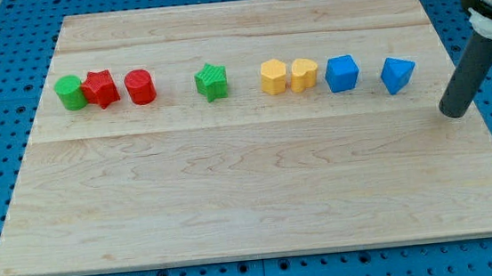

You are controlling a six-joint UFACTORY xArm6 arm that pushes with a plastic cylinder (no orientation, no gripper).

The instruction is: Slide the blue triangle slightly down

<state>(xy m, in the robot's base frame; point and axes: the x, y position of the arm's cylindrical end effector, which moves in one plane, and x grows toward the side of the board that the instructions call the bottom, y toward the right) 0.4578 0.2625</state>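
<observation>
Currently, nearest first:
Board front: the lower half of the wooden board (234, 202) is bare wood, so the blue triangle has free room to travel toward the bottom of the frame.
My tip: my tip (452, 113) rests on the board at the right edge of the frame, to the right of the blue triangle and a little lower, near it but apart from it.
Jaws: none on this rig; I work with a plain dark rod, so nothing spreads, presses or pinches.
Blue triangle: the blue triangle (398, 74) sits at the upper right, last in the row of blocks.
Neighbours: a blue block (341, 72) near its left, then two yellow blocks (288, 75) touching each other, a green star (212, 81), and at the upper left a red cylinder (140, 86), a red star (100, 88) and a green cylinder (70, 92).
Doing it well, in my judgement: I should circle round the triangle's right side to its far edge without brushing it, centre behind it, then push briefly toward the bottom of the frame and stop early. An off-centre push would likely spin it.
</observation>
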